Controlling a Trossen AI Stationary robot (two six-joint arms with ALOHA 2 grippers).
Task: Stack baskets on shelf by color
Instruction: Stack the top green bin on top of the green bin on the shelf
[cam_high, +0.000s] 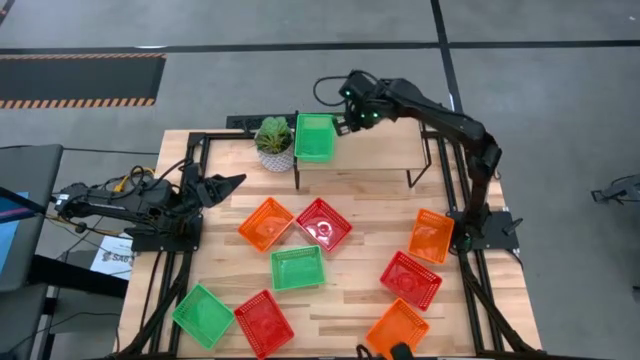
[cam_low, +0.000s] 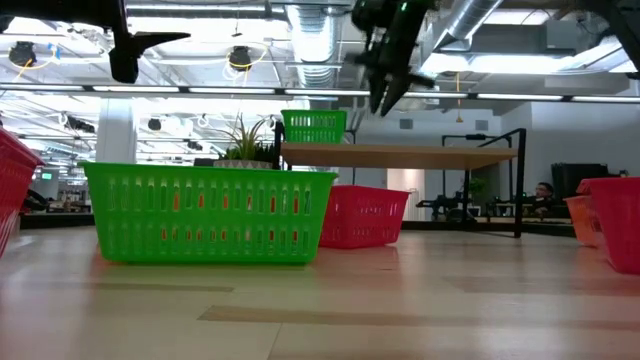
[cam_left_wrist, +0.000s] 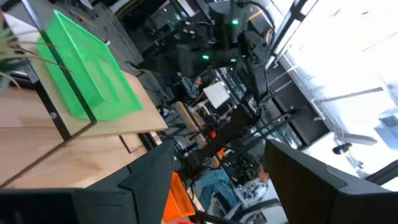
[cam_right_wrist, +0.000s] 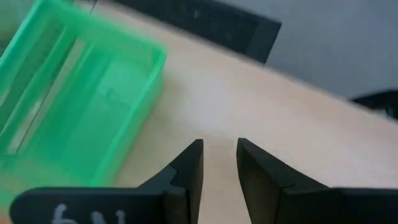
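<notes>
Right pincer (cam_high: 347, 122), jaws slightly apart and empty, hovers upper centre beside the green basket (cam_high: 315, 137) on the shelf (cam_high: 385, 150); baskets look light, stiff, mesh-walled: grip a rim wall.

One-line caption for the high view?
One green basket on the shelf, right gripper beside it, jaws empty; eight baskets remain on the table.

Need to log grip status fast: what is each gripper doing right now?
Left gripper: open, empty, above the table's left side.
Right gripper: open, empty, over the shelf beside the green basket.
</notes>
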